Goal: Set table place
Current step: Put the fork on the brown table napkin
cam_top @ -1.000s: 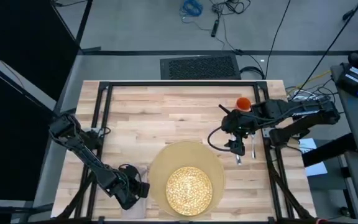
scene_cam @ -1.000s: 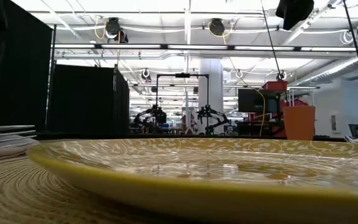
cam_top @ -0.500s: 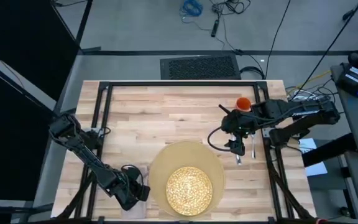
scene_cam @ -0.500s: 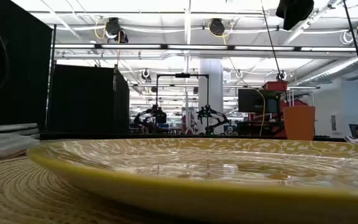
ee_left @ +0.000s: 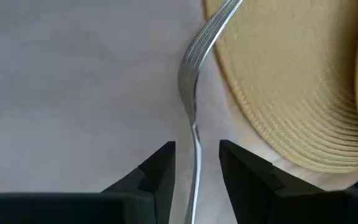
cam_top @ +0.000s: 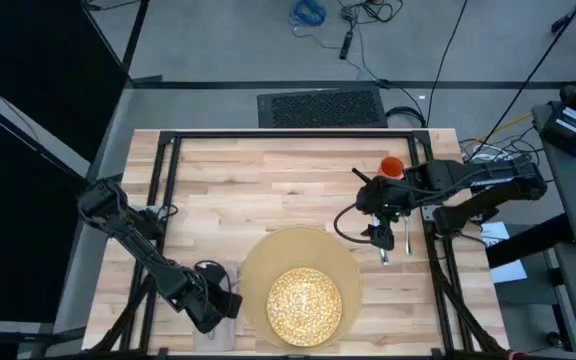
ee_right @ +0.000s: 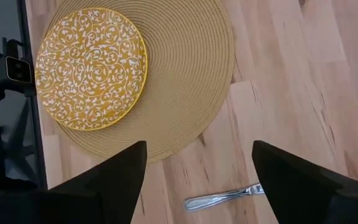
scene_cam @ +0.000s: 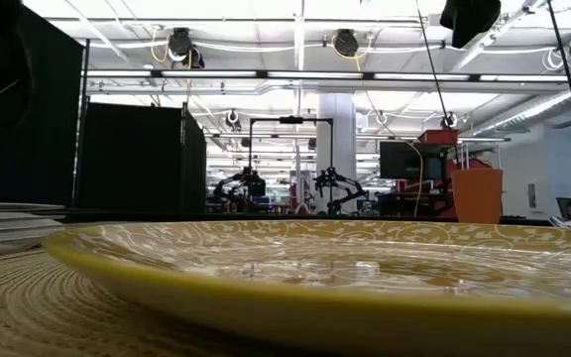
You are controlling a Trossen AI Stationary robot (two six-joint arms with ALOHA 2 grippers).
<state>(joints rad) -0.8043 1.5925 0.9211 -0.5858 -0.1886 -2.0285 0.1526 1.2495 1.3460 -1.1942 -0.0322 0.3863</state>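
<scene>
Left arm: it reaches along the left side of the table (cam_top: 268, 180) with its elbow bent, and the left gripper (cam_top: 215, 300) sits low just left of the placemat (cam_top: 303, 250).
Left pincer: the left wrist view shows the fingers (ee_left: 160, 171) spread a little, one on each side of the fork (ee_left: 191, 112) handle; whether they touch it cannot be told.
Right arm: it stretches in from the table's right edge, and the right gripper (cam_top: 378, 235) hangs just right of the placemat's far rim, its fingers (ee_right: 120, 171) spread wide with nothing between them.
Placemat: big, round, tan, woven in tight concentric rings, lying flat on the near middle of the table.
Plate (cam_top: 304, 306): round, yellow with a white scrolling pattern, glossy, resting on the near part of the placemat.
Napkin (ee_left: 73, 81): pale smooth cloth just left of the placemat, under the fork.
Fork: silver, slim and curved, its tine end lying over the placemat's rim.
Table: pale butcher-block planks inside a black metal frame.
Cup (cam_top: 392, 166): small, orange, beyond the placemat to the right, partly covered by the right arm.
Cutlery (cam_top: 407, 236): slim silver pieces right of the placemat; the kinds are too small to tell.
Hidden: the left gripper covers most of the napkin from above.
</scene>
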